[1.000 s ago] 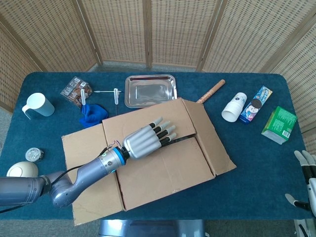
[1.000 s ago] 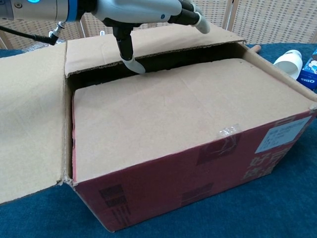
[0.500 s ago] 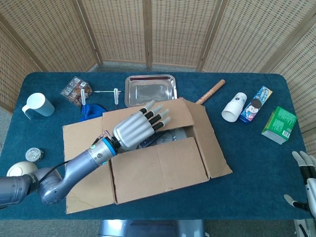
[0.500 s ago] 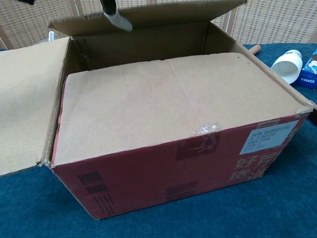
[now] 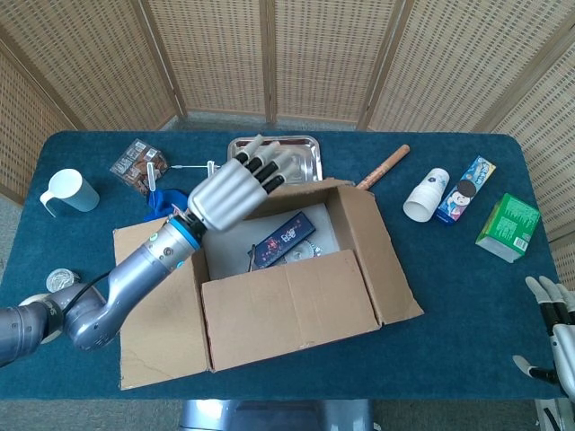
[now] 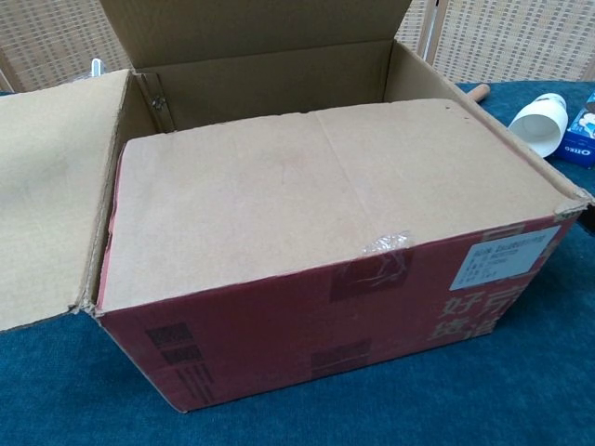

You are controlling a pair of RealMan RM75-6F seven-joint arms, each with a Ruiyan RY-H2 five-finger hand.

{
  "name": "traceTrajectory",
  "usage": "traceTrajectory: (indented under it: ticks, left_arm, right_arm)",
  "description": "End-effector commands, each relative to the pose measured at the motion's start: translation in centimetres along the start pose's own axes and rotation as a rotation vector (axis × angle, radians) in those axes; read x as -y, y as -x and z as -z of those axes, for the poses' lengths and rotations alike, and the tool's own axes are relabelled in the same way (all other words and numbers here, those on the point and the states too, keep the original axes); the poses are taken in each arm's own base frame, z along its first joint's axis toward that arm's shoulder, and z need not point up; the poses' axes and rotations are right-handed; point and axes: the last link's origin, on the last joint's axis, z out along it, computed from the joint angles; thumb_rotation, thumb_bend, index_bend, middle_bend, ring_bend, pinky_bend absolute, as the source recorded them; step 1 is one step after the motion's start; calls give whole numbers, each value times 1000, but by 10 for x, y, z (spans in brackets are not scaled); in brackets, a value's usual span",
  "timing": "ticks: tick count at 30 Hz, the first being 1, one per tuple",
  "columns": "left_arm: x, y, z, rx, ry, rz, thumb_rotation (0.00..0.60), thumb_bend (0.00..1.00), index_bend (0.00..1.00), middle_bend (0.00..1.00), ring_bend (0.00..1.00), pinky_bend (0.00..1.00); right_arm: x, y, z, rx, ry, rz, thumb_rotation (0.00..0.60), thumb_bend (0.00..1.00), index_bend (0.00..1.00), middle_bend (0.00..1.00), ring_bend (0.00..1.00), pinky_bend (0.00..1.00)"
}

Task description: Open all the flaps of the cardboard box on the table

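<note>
Blue surface (image 5: 449,296) under a wicker screen | cardboard box (image 5: 296,287) at centre, far flap (image 6: 251,28) raised, near flap (image 6: 325,195) still closed | left hand (image 5: 229,189) above far flap, fingers spread, holding nothing | right hand (image 5: 555,337) at lower right edge, fingers apart, empty.

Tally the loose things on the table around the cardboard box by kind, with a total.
Cups: 2, the handled cup and the paper cup
Cartons: 2, blue carton and green carton
Metal tray: 1
Wooden stick: 1
Blue cloth: 1
Snack packet: 1
Round tin: 1
White bowl: 1
White-handled tools: 2
Total: 12
</note>
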Motion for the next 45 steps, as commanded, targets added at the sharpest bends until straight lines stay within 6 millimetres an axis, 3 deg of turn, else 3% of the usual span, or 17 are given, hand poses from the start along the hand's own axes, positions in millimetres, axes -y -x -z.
traceTrajectory:
  ticks: [1,11,15,21,27,33,37,40,42,45]
  left_arm:
    - [13,2,-10,-5,-51,-2,600,293,0,0,0,109]
    - [53,21,-24,35,-193,-55,600,292,0,0,0,118]
    - [70,44,-31,97,-249,-81,600,292,0,0,0,119]
    - [69,74,-33,156,-260,-75,600,292,0,0,0,120]
    - [59,84,-30,167,-237,-45,600,293,0,0,0,124]
    - [45,64,-19,153,-178,177,600,292,0,0,0,108]
    - [33,45,-8,206,-125,428,600,292,4,0,0,151]
    - [25,31,-1,257,-80,589,600,292,64,9,39,255]
    - [20,27,3,318,-49,674,600,291,132,58,127,338]
    - [14,23,6,430,-14,784,600,290,161,111,175,443]
  right_arm:
    - [-1,0,-1,3,3,0,600,0,0,0,0,0]
    - [-1,2,-3,20,3,-4,600,0,0,0,0,0]
    - [1,3,-2,26,-1,-1,600,0,0,0,0,0]
    - [2,4,-2,31,0,6,600,0,0,0,0,0]
    - [2,4,-1,31,-4,8,600,0,0,0,0,0]
    - [1,3,1,31,-7,3,600,0,0,0,0,0]
    - [2,4,1,36,-11,4,600,0,0,0,0,0]
    - [1,3,1,36,-11,4,600,0,0,0,0,0]
    - [1,4,1,36,-11,4,600,0,0,0,0,0]
    - [2,4,1,39,-12,6,600,0,0,0,0,0]
